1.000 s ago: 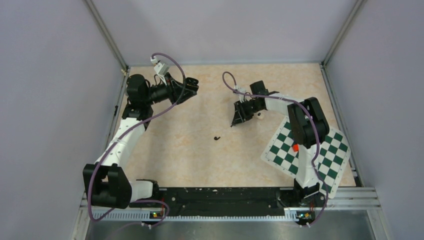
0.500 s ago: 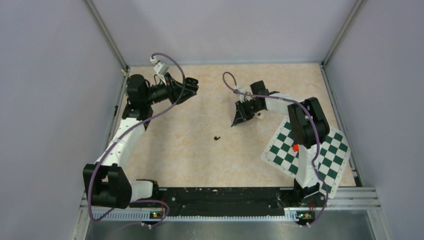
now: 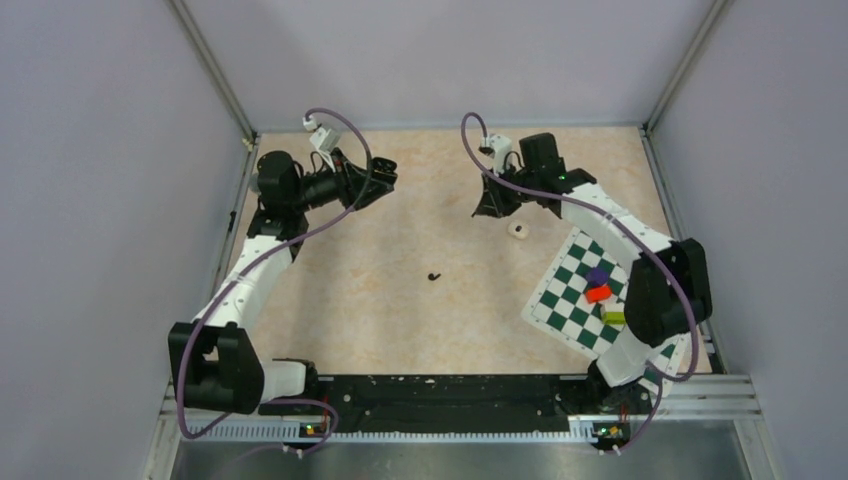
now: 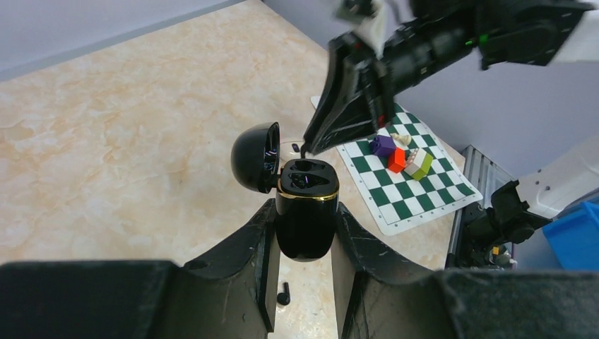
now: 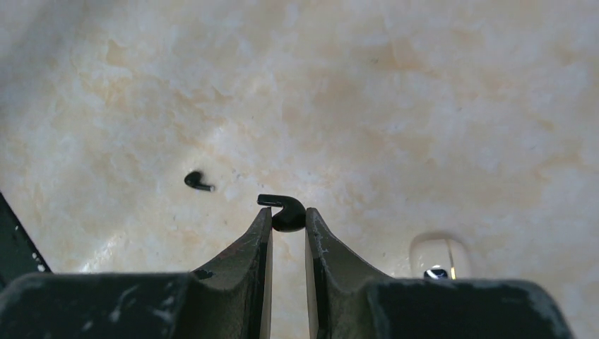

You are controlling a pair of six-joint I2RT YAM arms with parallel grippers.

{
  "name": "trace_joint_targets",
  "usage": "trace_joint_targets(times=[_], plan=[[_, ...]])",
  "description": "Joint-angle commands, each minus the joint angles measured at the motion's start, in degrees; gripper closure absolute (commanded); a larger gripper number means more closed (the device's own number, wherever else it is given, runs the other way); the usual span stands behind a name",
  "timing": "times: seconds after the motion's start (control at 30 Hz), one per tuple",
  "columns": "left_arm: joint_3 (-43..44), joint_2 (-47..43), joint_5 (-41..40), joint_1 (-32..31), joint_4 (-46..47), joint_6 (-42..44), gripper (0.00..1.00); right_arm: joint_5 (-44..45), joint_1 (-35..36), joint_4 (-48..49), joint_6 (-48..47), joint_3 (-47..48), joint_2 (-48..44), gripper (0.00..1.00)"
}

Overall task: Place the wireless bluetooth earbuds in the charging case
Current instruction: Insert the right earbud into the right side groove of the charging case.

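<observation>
Nearest the arm bases, a loose earbud (image 3: 433, 276) lies on the marbled table (image 3: 400, 320), well apart from both arms. The checkered mat (image 3: 560, 310) to its right carries coloured blocks (image 3: 598, 293). Farther back, the right gripper (image 5: 286, 220) has its fingers pinched together on the second earbud (image 5: 282, 206), held off the table. At far left, the left gripper (image 4: 305, 212) is clamped on the charging case (image 4: 306, 229), which is upright with its lid (image 4: 256, 157) standing open. The right gripper's tip hangs well to the right of the case and lower.
</observation>
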Motion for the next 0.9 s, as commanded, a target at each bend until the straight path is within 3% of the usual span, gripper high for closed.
trace_joint_targets(times=[0.0, 0.3, 0.5, 0.67, 0.87], plan=[[-0.6, 0.8, -2.7, -0.8, 1.2, 2.5, 1.0, 9.1, 3.2, -1.7, -0.6, 6.3, -6.7, 0.9], [-0.4, 0.9, -8.5, -3.4, -4.7, 12.6, 1.0, 22.5, 10.7, -10.8, 2.5, 22.2, -9.2, 0.9], [0.3, 1.2, -11.7, -5.4, -7.3, 17.2, 1.0, 28.3, 18.2, -11.8, 2.3, 26.3, -7.9, 0.9], [0.8, 1.1, -9.7, -7.4, -10.3, 22.8, 1.0, 29.1, 21.3, -12.2, 2.3, 29.1, -5.0, 0.9], [-1.6, -0.8, -4.8, -7.8, -7.5, 24.7, 1.0, 25.4, 21.8, -11.9, 5.3, 28.3, -3.8, 0.9]])
